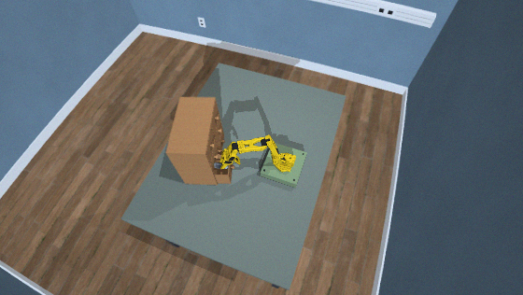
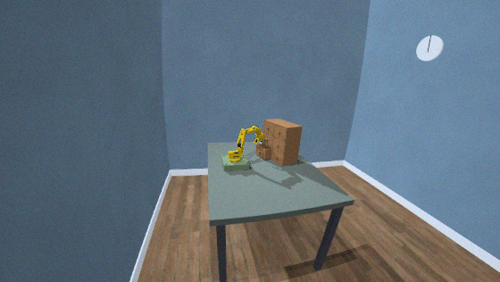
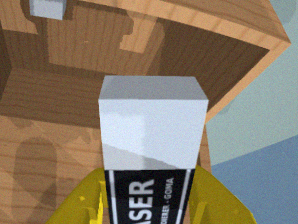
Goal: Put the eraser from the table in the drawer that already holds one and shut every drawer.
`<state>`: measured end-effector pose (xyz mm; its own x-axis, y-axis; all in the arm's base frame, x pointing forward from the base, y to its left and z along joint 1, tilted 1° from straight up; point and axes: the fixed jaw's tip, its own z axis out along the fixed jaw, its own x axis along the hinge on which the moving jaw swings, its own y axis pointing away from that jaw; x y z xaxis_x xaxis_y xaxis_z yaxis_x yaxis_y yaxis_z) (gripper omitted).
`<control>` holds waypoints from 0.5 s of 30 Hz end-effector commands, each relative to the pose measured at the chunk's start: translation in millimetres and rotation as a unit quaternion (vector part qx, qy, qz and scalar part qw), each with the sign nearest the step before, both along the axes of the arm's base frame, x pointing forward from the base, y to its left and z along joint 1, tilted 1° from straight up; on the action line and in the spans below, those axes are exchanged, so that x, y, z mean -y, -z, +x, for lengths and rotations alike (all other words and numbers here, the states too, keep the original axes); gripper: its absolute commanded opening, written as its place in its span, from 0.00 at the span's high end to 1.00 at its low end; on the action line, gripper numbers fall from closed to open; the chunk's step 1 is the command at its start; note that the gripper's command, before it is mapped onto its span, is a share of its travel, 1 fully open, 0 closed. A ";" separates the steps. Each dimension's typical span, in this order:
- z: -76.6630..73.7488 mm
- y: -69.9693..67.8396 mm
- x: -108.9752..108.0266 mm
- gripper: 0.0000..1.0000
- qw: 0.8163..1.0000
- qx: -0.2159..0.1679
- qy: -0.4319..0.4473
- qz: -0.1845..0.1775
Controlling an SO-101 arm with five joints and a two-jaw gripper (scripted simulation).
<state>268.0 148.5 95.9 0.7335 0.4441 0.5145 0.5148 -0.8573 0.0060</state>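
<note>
My gripper [image 1: 223, 164] [image 2: 259, 142] [image 3: 149, 192] is shut on the eraser [image 3: 150, 132], which is white with a black printed sleeve; its white end points away from the fingers. The eraser is over the opening of a pulled-out bottom drawer [image 1: 226, 180] [image 2: 262, 153] [image 3: 245, 27], close to the cabinet side. The drawer belongs to the brown wooden cabinet [image 1: 193, 126] [image 2: 287, 142]. A small pale block [image 3: 47, 7] shows at the upper left of the wrist view, cut off by the edge; I cannot tell what it is. Most of the drawer's floor is hidden or shadowed.
The cabinet's other drawers look shut, with round knobs on their fronts. The arm stands on a green base [image 1: 299, 161] [image 2: 236, 167] in front of the cabinet, on the grey-green table [image 1: 243, 224] [image 2: 268, 201]. The arm's upper links arch between base and drawer.
</note>
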 end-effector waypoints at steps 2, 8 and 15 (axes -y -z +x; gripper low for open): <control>0.4 1.4 -0.6 1.00 1.000 -0.003 0.000 -0.001; 0.5 2.2 -0.7 1.00 1.000 -0.003 -0.001 -0.001; 0.7 3.3 -0.9 1.00 1.000 -0.003 -0.001 -0.001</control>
